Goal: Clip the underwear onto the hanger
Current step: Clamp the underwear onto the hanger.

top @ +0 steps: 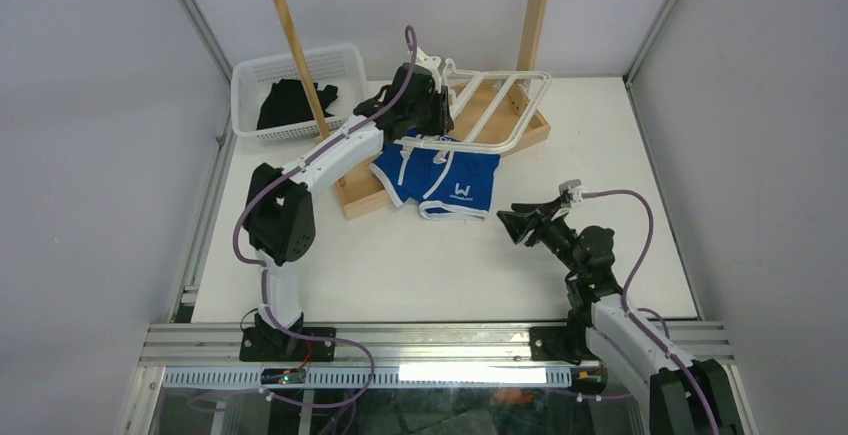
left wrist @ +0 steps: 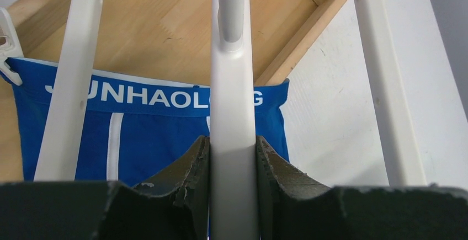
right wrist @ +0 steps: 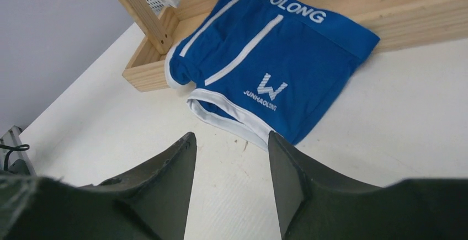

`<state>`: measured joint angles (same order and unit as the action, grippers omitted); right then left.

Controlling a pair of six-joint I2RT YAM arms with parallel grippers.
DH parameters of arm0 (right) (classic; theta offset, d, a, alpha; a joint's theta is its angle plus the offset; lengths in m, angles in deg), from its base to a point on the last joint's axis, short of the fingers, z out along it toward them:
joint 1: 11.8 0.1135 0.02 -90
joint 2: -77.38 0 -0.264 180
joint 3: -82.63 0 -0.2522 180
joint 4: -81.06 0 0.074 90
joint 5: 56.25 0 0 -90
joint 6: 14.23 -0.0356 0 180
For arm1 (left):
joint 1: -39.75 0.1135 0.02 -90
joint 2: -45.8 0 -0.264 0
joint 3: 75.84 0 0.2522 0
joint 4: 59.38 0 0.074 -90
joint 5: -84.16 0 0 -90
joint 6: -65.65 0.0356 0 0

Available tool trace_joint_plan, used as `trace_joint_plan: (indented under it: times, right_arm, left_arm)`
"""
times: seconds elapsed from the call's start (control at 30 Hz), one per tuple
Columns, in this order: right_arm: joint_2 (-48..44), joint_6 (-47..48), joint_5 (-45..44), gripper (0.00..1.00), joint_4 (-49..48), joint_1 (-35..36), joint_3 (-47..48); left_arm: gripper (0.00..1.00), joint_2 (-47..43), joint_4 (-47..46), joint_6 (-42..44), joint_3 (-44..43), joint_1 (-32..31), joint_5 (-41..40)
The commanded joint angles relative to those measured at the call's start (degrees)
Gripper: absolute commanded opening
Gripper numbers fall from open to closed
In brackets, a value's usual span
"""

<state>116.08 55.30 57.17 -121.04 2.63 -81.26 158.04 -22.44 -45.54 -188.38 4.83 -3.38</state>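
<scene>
Currently: left gripper (left wrist: 233,154), clamped on a bar of the hanger (left wrist: 232,102), which is held tilted over the underwear (right wrist: 276,58). The underwear hangs from the hanger, waistband clipped at one corner, in front of the wooden rack base (top: 358,198). Right gripper (right wrist: 232,140), jaws parted, nothing held, is positioned near the leg hem.

Grey walls (top: 90,155) enclose a white table (top: 420,265) — a tall wooden rack (top: 535,15) stands at its back.
</scene>
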Motion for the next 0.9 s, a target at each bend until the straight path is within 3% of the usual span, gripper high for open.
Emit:
trace_joint_plan:
  times: [0.0,0.37,0.5,0.63,0.77,0.87]
  right_arm:
    - [3.8,2.3,3.0,0.52,-20.0,0.0,3.2]
    - [9.0,6.4,4.4,0.5,-18.0,0.8,6.5]
    - [17.0,8.8,8.9,0.57,-28.5,4.1,6.5]
    - [27.3,17.5,9.4,0.67,-42.5,10.4,7.3]
    - [40.1,15.4,6.4,0.71,-57.3,12.1,10.8]
    - [46.5,18.3,3.3,0.72,-58.1,14.6,15.4]
  left_arm:
    - [0.0,-1.7,-1.9,4.7,-9.2,-1.2,-5.9]
    - [0.0,-1.5,5.4,9.2,-14.6,-1.4,-17.5]
    - [0.0,-1.8,6.3,9.7,-14.5,-1.4,-17.7]
    - [0.0,-2.2,6.4,9.5,-14.3,-1.4,-16.9]
    - [0.0,-2.8,6.2,9.1,-13.7,-1.4,-17.7]
    - [0.0,-3.1,5.5,7.9,-12.4,-1.3,-18.8]
